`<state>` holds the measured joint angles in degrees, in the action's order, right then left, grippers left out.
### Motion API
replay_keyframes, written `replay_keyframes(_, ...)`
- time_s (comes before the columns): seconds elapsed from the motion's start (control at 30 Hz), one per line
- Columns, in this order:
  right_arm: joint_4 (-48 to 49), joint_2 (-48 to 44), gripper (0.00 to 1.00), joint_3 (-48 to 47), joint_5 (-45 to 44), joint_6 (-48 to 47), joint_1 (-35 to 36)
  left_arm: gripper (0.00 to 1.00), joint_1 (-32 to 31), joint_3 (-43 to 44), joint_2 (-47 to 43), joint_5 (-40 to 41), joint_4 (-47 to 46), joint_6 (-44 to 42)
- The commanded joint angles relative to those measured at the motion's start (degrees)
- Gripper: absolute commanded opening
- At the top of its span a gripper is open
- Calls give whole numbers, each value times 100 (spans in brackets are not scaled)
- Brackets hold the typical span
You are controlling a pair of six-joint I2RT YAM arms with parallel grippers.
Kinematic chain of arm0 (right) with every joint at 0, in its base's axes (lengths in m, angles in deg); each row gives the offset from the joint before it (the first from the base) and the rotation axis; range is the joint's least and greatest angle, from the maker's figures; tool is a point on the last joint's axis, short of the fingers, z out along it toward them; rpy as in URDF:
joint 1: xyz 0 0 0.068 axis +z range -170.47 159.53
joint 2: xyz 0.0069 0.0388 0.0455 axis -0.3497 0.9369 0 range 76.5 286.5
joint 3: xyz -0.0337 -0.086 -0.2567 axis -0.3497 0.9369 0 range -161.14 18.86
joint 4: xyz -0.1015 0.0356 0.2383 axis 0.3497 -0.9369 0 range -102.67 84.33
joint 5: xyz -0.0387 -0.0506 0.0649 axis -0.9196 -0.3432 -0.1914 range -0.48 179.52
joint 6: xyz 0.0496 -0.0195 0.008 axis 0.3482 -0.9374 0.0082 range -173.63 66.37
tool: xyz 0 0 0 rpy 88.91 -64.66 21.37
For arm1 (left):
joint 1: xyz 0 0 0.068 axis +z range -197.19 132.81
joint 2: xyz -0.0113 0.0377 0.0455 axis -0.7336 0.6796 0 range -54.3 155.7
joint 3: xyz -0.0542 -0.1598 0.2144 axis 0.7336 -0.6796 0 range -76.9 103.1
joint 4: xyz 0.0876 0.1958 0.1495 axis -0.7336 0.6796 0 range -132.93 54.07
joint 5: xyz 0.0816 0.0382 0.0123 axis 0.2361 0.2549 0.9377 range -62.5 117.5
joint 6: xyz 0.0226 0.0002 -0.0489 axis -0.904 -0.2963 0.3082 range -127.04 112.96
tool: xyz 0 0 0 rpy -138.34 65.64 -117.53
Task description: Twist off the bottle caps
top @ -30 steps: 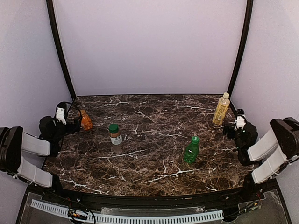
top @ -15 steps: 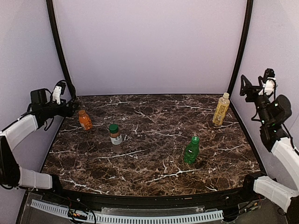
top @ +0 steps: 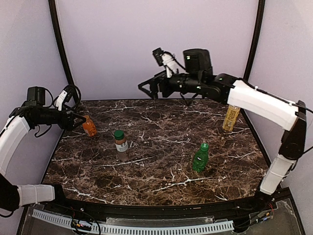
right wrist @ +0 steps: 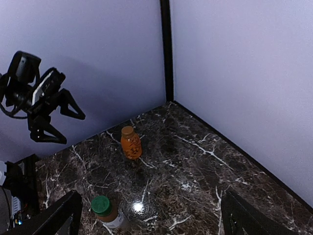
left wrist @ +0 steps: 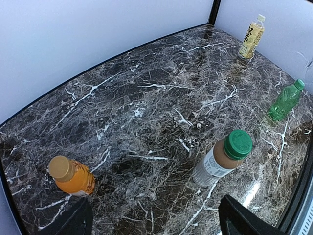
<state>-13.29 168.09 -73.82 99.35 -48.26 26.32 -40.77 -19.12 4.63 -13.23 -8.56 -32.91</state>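
Note:
Four bottles stand upright and capped on the marble table (top: pixel 161 176). The orange bottle (top: pixel 89 126) has a tan-gold cap (left wrist: pixel 61 166). A dark green cap (top: pixel 119 133) tops the brown bottle (top: pixel 121 146). The green bottle (top: pixel 200 157) carries a bright green cap (top: pixel 204 146). At the back right, the yellow bottle (top: pixel 231 117) shows its pale cap (left wrist: pixel 261 17) only in the left wrist view. My left gripper (top: pixel 77 121) hangs open just left of the orange bottle, holding nothing. My right gripper (top: pixel 145 91) is open and empty, high above the table's back middle.
Lilac walls close in the table on three sides, with black posts (top: pixel 62 49) at the back corners. My right arm (top: pixel 254 100) stretches from the right side across the back, passing over the yellow bottle's top. The left gripper (right wrist: pixel 72 129) shows in the right wrist view.
My right arm rose from the table's right edge and swung high to the back middle. My left arm lifted from the table and reaches toward the orange bottle from above left.

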Motion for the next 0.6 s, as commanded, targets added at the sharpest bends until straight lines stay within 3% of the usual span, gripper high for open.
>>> replay_keyframes(0.0,-1434,1377,99,-1190,-306,-778,991,89,-54,-39,-80,-164,393,56)
replay_keyframes(0.27,-1971,3329,99,-2683,-238,-1028,1599,89,-67,-183,-149,-92,453,180)
replay_keyframes(0.47,-1939,3736,98,-2841,-637,-793,1614,89,-69,-278,-162,-113,473,212)
replay_keyframes(0.57,-1813,3703,92,-2684,-667,-833,1614,89,-69,-291,-159,-211,482,228)
